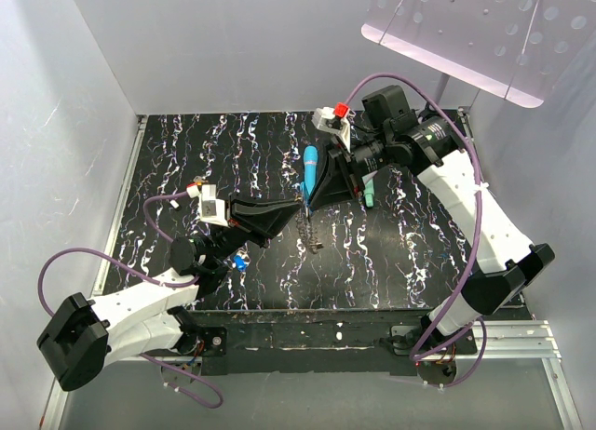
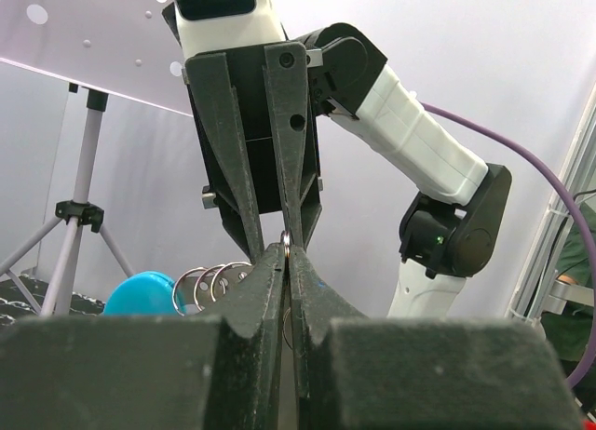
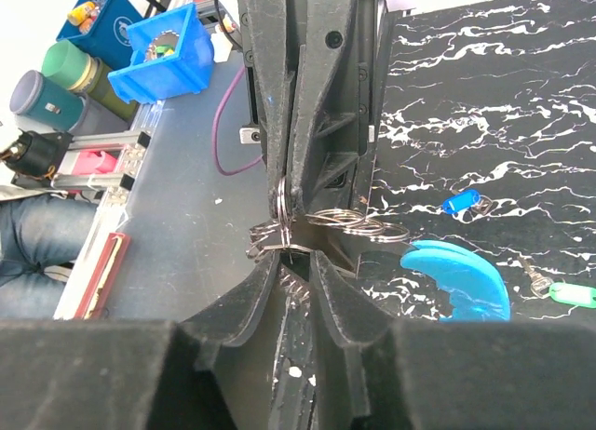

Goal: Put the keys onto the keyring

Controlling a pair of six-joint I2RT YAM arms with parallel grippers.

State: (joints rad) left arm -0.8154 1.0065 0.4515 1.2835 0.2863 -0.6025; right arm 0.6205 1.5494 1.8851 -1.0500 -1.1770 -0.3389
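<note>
The left tool (image 2: pixel 286 251) fills the bottom of its own wrist view. Its two dark fingers are pressed together, and a thin silver ring (image 2: pixel 287 240) is pinched between the tips. Straight across from it, tip to tip, stands the right tool (image 3: pixel 284 259). Its jaws are a little apart, with a small bunch of wire rings (image 3: pixel 272 235) in the gap. I cannot tell whether the jaws bite on those rings or only flank them.

From above, the two tools meet over the middle of the bench (image 1: pixel 400 258), a black top with white marbling. The left arm reaches in from the near left and the right arm from the far right.

The keyring (image 1: pixel 309 167) is at that meeting point. Its bright blue band sticks out to the far side of the tools, and its beaded chain (image 1: pixel 310 233) hangs down to the near side. In the right wrist view, several larger silver rings (image 3: pixel 358 227) run from the tools towards the blue band.

Of the keys, a blue key (image 3: pixel 461 203) lies flat on the bench, apart from the keyring. In the top view it is on the near side, just beside the left arm. A green key (image 3: pixel 563 292) with a short metal shank lies on the bench too, past the blue band. A teal wand (image 1: pixel 369 195) lies on the bench under the right arm, just right of the tools.
</note>
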